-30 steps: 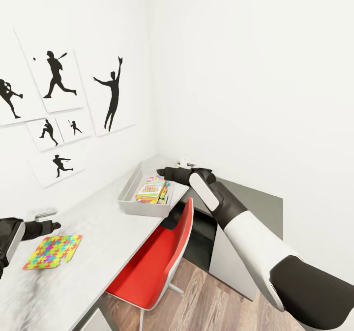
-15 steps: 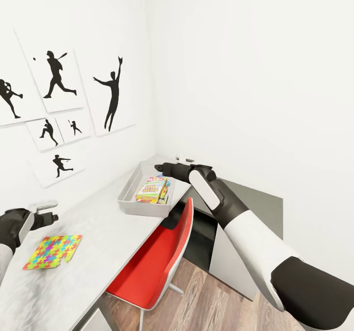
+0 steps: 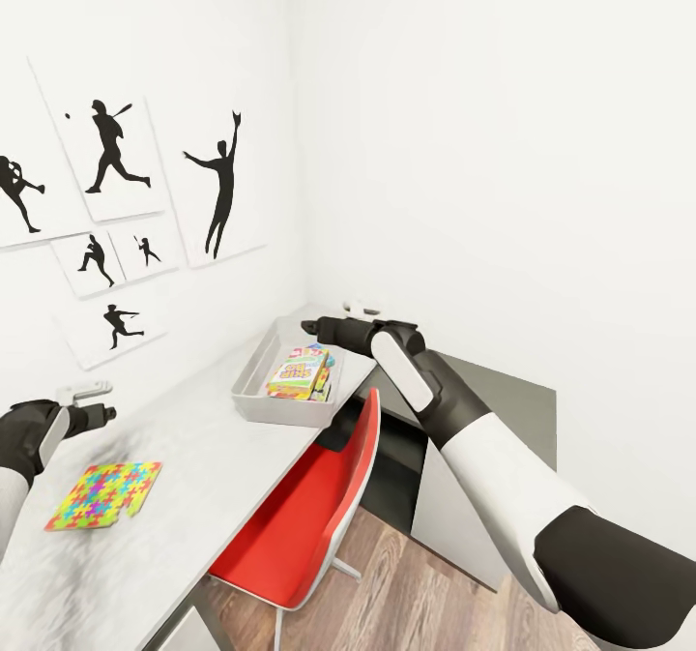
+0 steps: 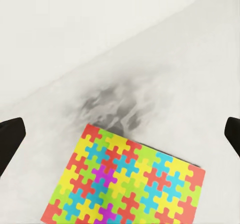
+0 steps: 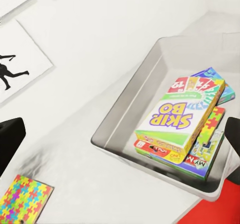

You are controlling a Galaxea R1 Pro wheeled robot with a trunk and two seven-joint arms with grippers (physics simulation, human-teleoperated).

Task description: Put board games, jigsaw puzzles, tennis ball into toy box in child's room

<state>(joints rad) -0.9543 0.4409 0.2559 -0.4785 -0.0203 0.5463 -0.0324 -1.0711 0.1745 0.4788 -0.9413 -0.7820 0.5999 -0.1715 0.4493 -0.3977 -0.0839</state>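
Note:
One jigsaw puzzle (image 3: 101,494) lies flat on the white table (image 3: 213,438). My left gripper (image 3: 94,403) hovers open above it; in the left wrist view the puzzle (image 4: 125,181) sits below the wide-apart fingertips (image 4: 10,139). The grey toy box (image 3: 253,372) stands at the table's far end with board games (image 3: 300,372) stacked inside, a Skip-Bo box (image 5: 177,119) on top. A jigsaw-patterned edge (image 5: 214,121) peeks out beneath them. My right gripper (image 3: 329,320) hangs open above the box's far rim. The tennis ball and the bed are out of view.
A red chair (image 3: 309,506) is tucked under the table's front edge. A low cabinet with a dark grey top (image 3: 503,390) stands right of the table, under my right arm. Silhouette posters (image 3: 116,158) hang on the wall behind the table.
My left gripper has risen away from the puzzle on the table. My right gripper has shifted slightly up and left over the toy box.

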